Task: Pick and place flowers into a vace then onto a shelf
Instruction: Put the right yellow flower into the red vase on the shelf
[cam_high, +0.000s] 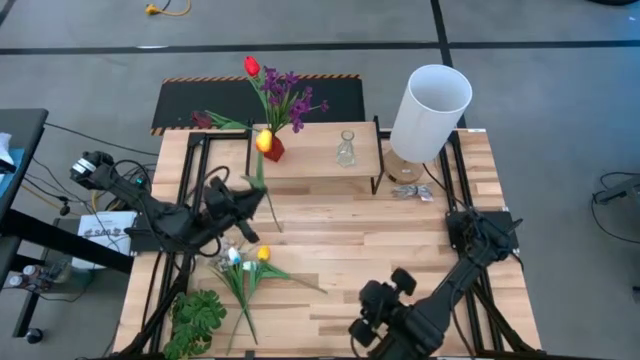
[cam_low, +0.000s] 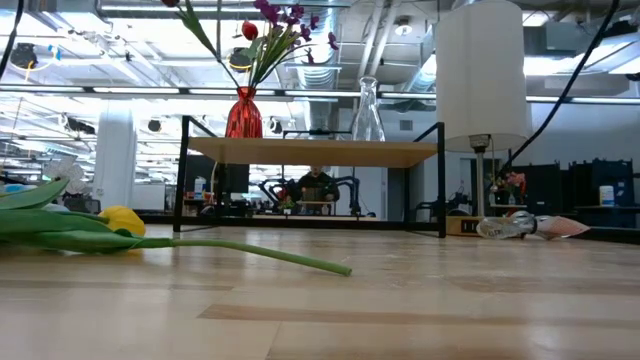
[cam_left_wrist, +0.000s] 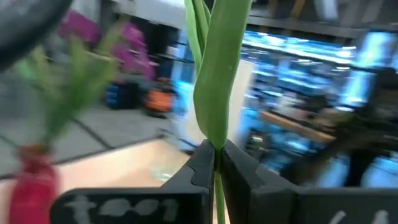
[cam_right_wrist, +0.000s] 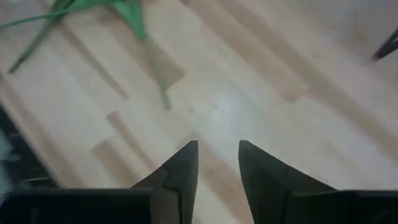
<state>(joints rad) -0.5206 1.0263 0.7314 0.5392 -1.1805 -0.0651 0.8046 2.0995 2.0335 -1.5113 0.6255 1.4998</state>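
My left gripper (cam_high: 256, 197) is shut on a green flower stem (cam_left_wrist: 216, 93), just in front of the shelf (cam_high: 320, 160). A yellow tulip head (cam_high: 263, 140) shows by the red vase (cam_high: 273, 149). That vase stands on the shelf with a red tulip (cam_high: 251, 66), a purple bunch (cam_high: 290, 98) and a maroon flower (cam_high: 204, 120). An empty glass vase (cam_high: 346, 150) stands beside it. More flowers (cam_high: 245, 262), among them a yellow tulip (cam_low: 122, 220), lie on the table. My right gripper (cam_right_wrist: 217, 155) is open and empty over the table's near right part. My left gripper pinches the stem and its long leaf (cam_left_wrist: 216, 146) between its two fingers (cam_left_wrist: 202, 163), partway along the stem. The fingers lie across the stem. The stem rises past the fingers toward the red vase, and its lower end (cam_high: 274, 226) hangs below them over the table.
A tall white cylinder (cam_high: 430, 110) stands at the shelf's right end, with a small crumpled wrapper (cam_high: 410, 192) in front of it. A stemless green leafy plant (cam_high: 195, 318) lies at the near left corner. Bare wood lies between the two arms (cam_high: 380, 235).
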